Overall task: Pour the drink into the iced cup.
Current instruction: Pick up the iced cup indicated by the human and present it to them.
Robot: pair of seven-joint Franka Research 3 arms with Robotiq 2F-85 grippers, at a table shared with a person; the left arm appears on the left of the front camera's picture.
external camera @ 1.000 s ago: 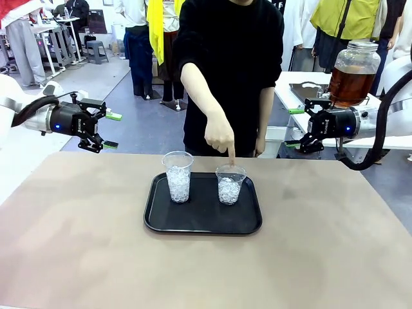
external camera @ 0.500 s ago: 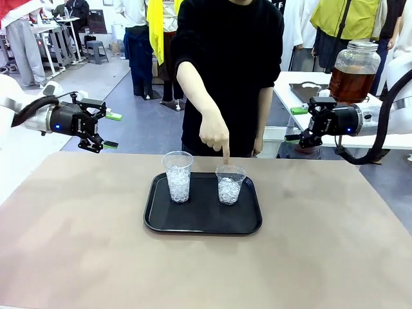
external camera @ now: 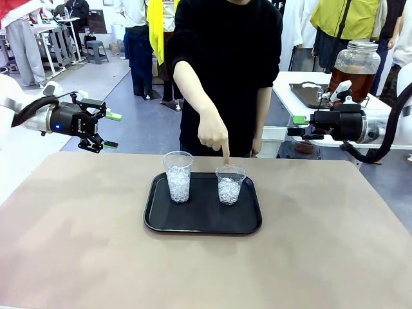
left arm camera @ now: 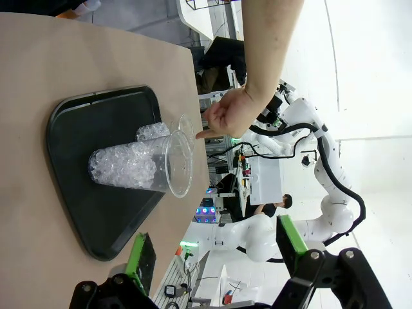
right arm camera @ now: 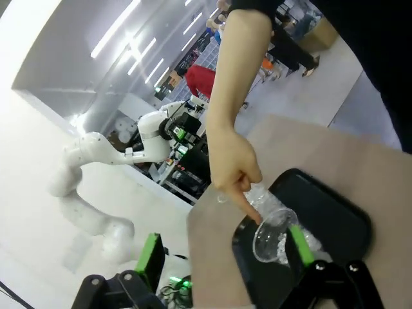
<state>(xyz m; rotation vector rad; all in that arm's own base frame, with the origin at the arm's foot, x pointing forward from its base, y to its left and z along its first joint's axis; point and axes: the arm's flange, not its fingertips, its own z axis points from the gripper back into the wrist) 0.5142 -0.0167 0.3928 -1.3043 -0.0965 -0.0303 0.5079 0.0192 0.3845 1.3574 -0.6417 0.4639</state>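
Black tray (external camera: 199, 217) is carrying two iced cups, left cup (external camera: 178, 177) and right cup (external camera: 230, 184), with a person's hand (external camera: 213, 134) pointing at the right one. One drink jar (external camera: 354, 67) is sitting behind the right gripper (external camera: 300, 127); both it and the left gripper (external camera: 111, 131) are hanging wide open.

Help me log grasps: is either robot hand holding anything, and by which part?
Nothing is held: the left hand and the right hand are both open and empty.

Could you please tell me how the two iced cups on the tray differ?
The left cup is taller than the right cup, and its rim sits higher. The person's hand points down at the right cup, not the left cup. Both are clear, iced and upright on the black tray.
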